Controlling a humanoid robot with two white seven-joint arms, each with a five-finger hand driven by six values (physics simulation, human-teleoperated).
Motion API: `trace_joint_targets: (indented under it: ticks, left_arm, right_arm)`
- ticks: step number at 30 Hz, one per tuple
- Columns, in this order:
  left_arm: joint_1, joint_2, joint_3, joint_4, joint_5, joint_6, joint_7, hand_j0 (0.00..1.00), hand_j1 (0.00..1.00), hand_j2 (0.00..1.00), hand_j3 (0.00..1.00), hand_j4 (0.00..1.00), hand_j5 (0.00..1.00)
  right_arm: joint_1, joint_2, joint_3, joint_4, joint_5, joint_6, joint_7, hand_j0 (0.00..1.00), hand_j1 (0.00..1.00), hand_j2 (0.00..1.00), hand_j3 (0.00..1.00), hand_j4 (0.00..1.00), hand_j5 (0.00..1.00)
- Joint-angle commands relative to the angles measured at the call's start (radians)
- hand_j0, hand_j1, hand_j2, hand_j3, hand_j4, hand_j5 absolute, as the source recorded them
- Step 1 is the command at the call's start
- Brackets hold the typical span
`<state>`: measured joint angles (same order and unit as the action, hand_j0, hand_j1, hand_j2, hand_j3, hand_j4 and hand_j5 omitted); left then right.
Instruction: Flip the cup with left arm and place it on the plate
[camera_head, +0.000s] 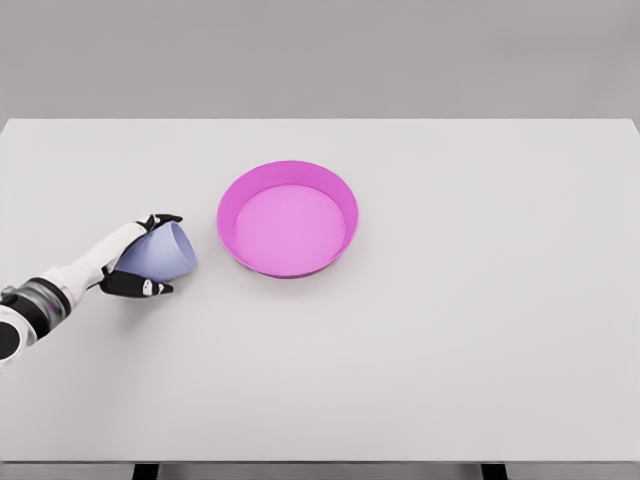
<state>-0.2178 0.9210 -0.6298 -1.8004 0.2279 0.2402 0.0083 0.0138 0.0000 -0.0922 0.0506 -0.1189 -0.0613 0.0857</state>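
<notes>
1. The left hand (140, 262) comes in from the lower left and is closed around the cup (160, 253), with dark fingers (160, 218) above it and below it. The right arm is out of sight.
2. The cup is pale blue and sits just left of the plate (288, 218), near it but not touching. It is tilted on its side, its mouth turned toward the plate and a little upward. Whether it rests on the counter (450, 330) or is already lifted clear, I cannot tell.
3. The plate is a pink, shallow dish with a raised rim and nothing in it.
4. The step in hand looks like the flip itself: the cup is held but not yet upright and not yet over the plate.
5. To do it well, keep the grip firm across the cup's wall while the wrist rolls, so the cup does not slide out of the fingers.
6. Finish the turn left of the plate, with the cup raised above the rim, then carry it right.
7. Lower it toward the plate's middle, base level, so that it does not land on the rim and tip.
8. Let go only once the base sits flat, and draw the fingers away sideways without brushing the wall.
</notes>
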Motion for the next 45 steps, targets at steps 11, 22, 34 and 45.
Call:
trace_joint_targets:
  ticks: [11, 22, 34, 45]
  left_arm:
    - [-0.041, -0.117, 0.062, 0.013, 0.057, -0.133, 0.002, 0.81, 0.81, 0.81, 0.81, 0.81, 0.81]
    - [-0.127, -0.369, 0.084, 0.15, 0.206, -0.223, 0.004, 0.81, 0.81, 0.81, 0.81, 0.81, 0.81]
    - [-0.135, -0.536, 0.085, 0.237, 0.32, -0.286, 0.002, 0.83, 0.83, 0.83, 0.83, 0.83, 0.83]
    - [-0.14, -0.642, 0.104, 0.386, 0.324, -0.398, -0.01, 0.84, 0.84, 0.84, 0.84, 0.84, 0.84]
  right_arm:
    - [0.0, 0.0, 0.0, 0.0, 0.001, 0.0, 0.0, 1.0, 1.0, 1.0, 1.0, 1.0, 1.0]
    - [0.0, 0.0, 0.0, 0.0, 0.001, 0.0, 0.0, 1.0, 1.0, 1.0, 1.0, 1.0, 1.0]
    - [0.0, 0.0, 0.0, 0.0, -0.001, 0.0, 0.0, 1.0, 1.0, 1.0, 1.0, 1.0, 1.0]
    - [0.0, 0.0, 0.0, 0.0, -0.001, 0.0, 0.0, 1.0, 1.0, 1.0, 1.0, 1.0, 1.0]
